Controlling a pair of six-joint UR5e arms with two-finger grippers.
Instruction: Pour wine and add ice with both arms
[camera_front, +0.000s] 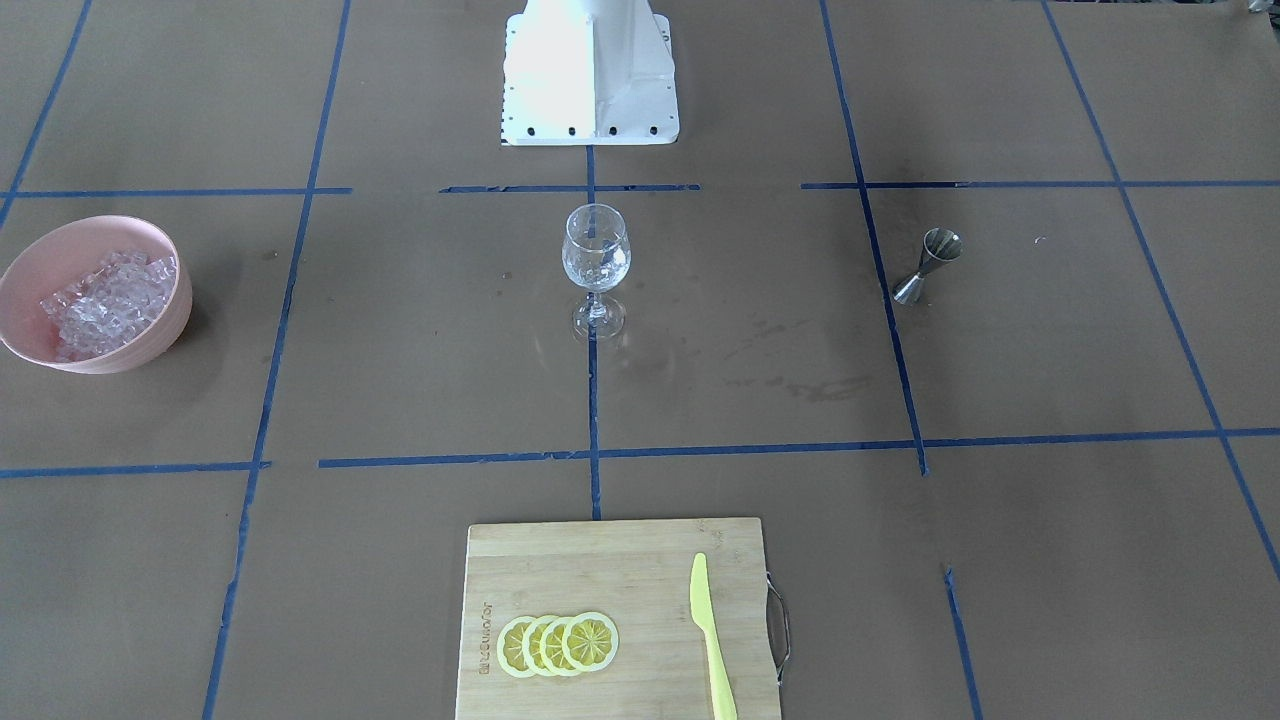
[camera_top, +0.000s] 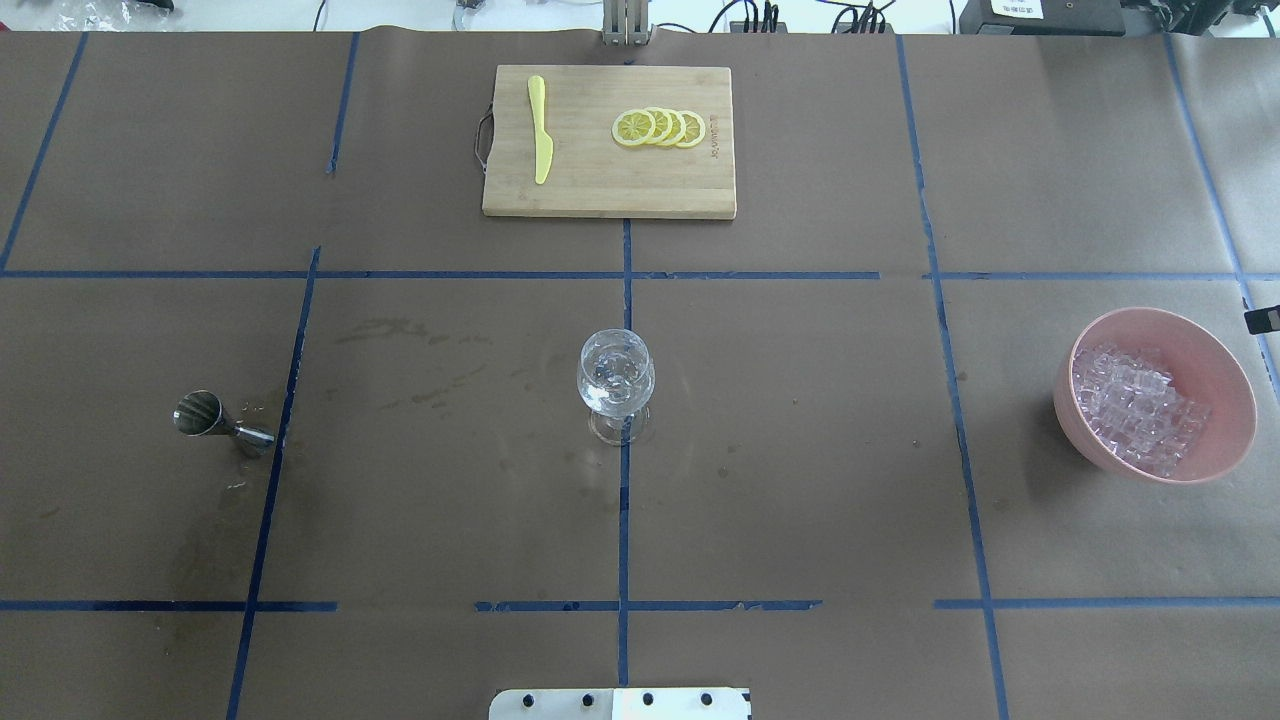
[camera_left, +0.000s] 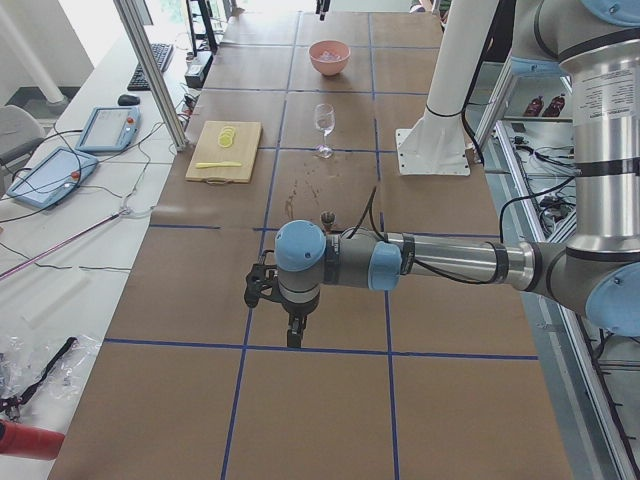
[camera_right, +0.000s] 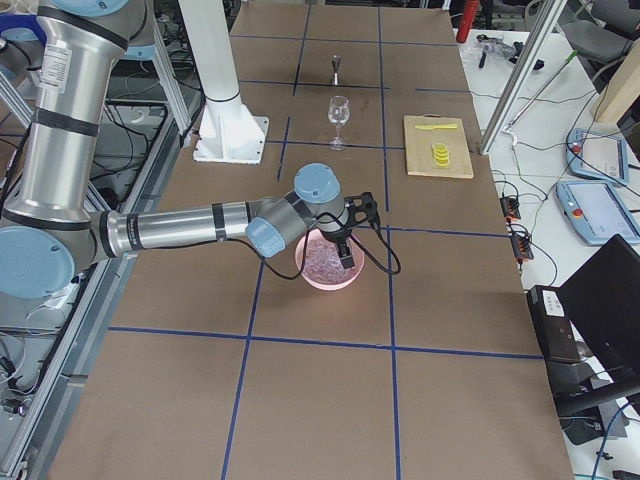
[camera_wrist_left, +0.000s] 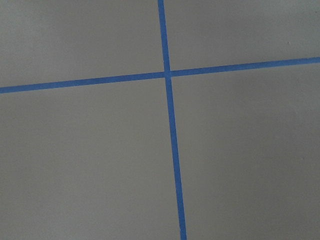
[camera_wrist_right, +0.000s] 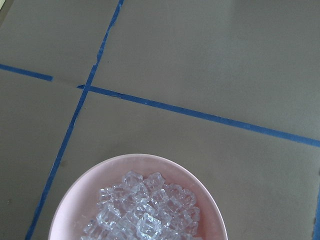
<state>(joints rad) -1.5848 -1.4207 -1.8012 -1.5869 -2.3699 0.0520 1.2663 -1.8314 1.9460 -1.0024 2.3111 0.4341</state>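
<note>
Pink bowl (camera_top: 1235, 380) with ice (camera_top: 1140, 405) sat well to robot's right of wine glass (camera_top: 615, 375); right fingers (camera_right: 346, 258) hung over bowl, spread not tellable; left fingers (camera_left: 294, 335) hovered over worktop (camera_top: 800, 480), well left of glass, past jigger (camera_top: 215, 420), spread not tellable. Risks judged: slick cubes could slip during long carry to glass; nudged stem could topple glass.

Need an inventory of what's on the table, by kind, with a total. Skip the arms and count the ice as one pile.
Bowl: 1
Ice pile: 1 (too many cubes to count)
Wine glass: 1
Jigger: 1
Cutting board: 1
Knife: 1
Lemon slices: 4
Total: 10
</note>
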